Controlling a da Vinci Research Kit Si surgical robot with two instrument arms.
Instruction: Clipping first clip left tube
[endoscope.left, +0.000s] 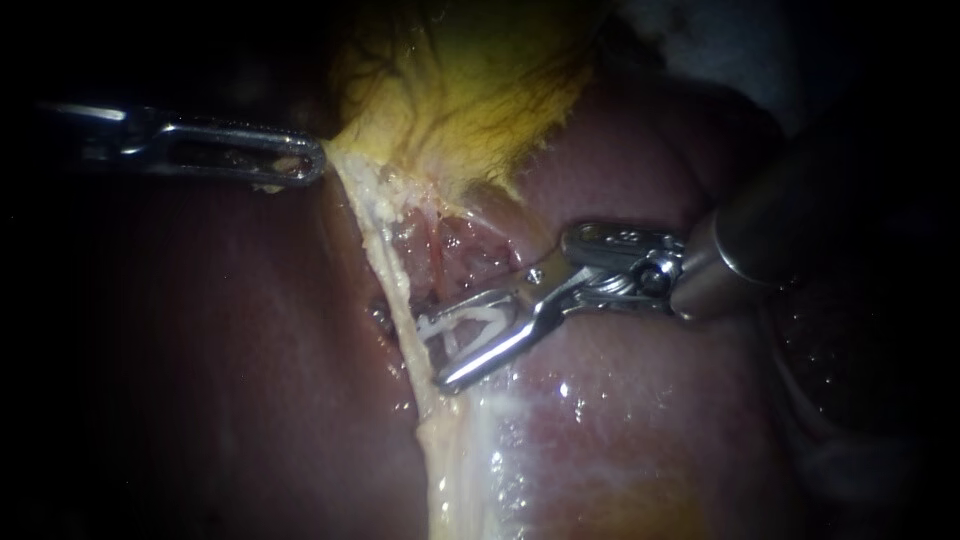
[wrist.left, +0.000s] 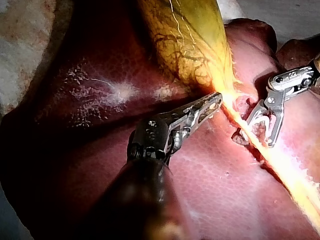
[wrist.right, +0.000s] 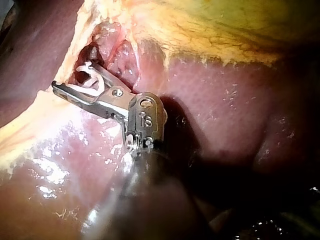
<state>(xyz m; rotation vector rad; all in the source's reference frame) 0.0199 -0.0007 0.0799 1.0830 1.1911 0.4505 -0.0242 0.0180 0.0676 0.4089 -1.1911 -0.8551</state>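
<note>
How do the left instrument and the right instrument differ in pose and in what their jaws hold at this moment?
The left instrument has its jaws close together, gripping the gallbladder at its pale edge. The right instrument has its jaws wide apart with a white clip seated between them. In the endoscope view the left instrument lies nearly level, while the right instrument's jaws slant downward. Both are slender metal tools with two jaws.
</note>
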